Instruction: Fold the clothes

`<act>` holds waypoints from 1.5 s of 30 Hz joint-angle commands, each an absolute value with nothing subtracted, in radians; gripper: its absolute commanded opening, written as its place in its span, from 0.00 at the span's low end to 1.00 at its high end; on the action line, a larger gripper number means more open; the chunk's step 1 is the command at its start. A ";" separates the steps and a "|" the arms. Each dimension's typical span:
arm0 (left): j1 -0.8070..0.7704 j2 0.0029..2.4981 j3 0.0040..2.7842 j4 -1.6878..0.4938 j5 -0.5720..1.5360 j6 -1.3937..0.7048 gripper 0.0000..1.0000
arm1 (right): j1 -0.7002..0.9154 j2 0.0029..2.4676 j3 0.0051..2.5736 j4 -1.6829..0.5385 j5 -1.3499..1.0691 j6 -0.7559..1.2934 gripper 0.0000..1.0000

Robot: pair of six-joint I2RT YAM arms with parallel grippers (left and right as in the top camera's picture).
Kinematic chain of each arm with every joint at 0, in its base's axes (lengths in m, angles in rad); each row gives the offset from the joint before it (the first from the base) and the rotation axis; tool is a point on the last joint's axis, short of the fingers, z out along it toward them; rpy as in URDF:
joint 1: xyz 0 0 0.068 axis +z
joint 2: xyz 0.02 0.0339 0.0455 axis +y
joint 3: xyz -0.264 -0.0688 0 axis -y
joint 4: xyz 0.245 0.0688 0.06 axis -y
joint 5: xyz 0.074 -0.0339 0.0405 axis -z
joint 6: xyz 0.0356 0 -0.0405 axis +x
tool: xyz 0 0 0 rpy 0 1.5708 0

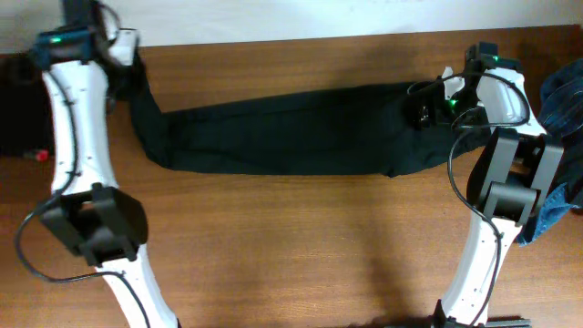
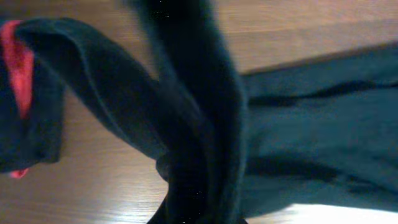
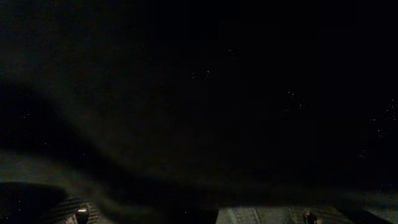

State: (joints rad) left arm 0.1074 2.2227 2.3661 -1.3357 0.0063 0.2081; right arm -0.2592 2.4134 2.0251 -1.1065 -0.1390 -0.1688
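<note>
The long black jeans (image 1: 273,132) lie stretched across the wooden table (image 1: 291,237) from left to right. My left gripper (image 1: 127,56) at the far left corner is shut on one end, which rises off the wood. In the left wrist view that black fabric (image 2: 205,124) runs straight up into the jaws and hides them. My right gripper (image 1: 421,107) sits low on the jeans' other end. The right wrist view is almost all dark cloth (image 3: 199,93), with its fingers (image 3: 267,216) spread wide at the bottom edge, holding nothing.
Blue denim (image 1: 560,100) is piled at the table's right edge, behind and beside the right arm. A black item with red on it (image 2: 18,74) lies at the left edge (image 1: 27,137). Bare wood fills the table's front half.
</note>
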 commanded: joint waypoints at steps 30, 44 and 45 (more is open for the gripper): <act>-0.381 2.286 2.369 -1.373 -0.015 0.078 0.00 | -0.257 2.451 2.008 -1.098 -0.122 -0.167 0.99; -0.531 2.358 2.369 -1.264 -0.017 0.029 0.00 | -0.257 2.451 2.008 -1.098 -0.122 -0.167 0.99; -0.539 2.358 2.369 -1.262 -0.017 0.029 0.00 | -0.257 2.451 2.008 -1.098 -0.122 -0.167 0.99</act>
State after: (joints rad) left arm -0.5079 2.3642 2.3638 -1.2709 -0.0166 0.0456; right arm -0.2592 2.4138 2.0251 -1.1061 -0.1390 -0.1684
